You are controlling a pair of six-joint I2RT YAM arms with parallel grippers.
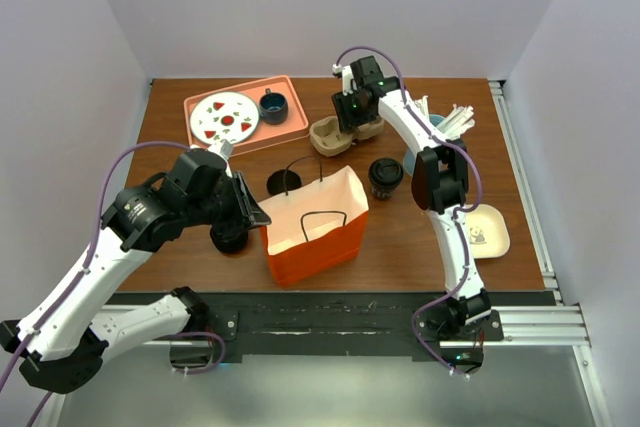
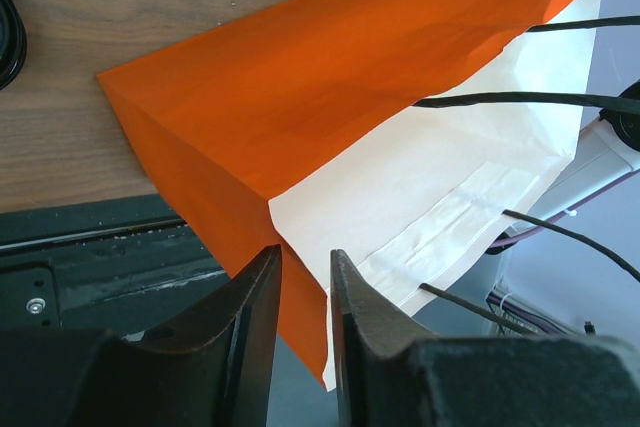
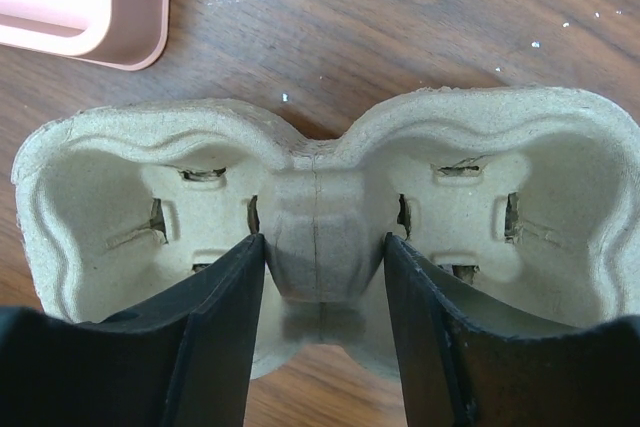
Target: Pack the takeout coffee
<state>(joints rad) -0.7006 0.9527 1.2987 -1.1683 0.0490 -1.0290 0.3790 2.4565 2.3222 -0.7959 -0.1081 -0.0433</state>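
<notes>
From above, the coffee cup (image 1: 385, 175) stands upright on the counter (image 1: 400, 237) with its black lid on. It is apart from both arms, on the base side of the right pincer (image 1: 348, 127) and a little to that pincer's right. From the left pincer (image 1: 252, 211) it lies well off on the far side of the orange paper bag (image 1: 315, 222). Neither wrist camera shows it clearly.

The left wrist view shows what the overhead view cannot. The left pincer (image 2: 305, 337) is open only a narrow slit, and the bag's (image 2: 300, 127) folded corner edge runs straight into that slit. I cannot tell whether the fingers (image 2: 255, 327) actually press on the paper. The bag's pale inside and thin black handles open to the pincer's right.

The right wrist view shows the right pincer (image 3: 325, 327) set down into the cardboard cup carrier (image 3: 320, 197). One finger sits in each pocket, and both are closed against the sides of the middle ridge. The corner of a pink tray (image 3: 90, 7) lies ahead of it to the left.

The overhead view shows a second dark cup (image 1: 230, 237) just beside the left pincer on its base side, and a flat black round lid (image 1: 283, 183) just beyond the bag.
</notes>
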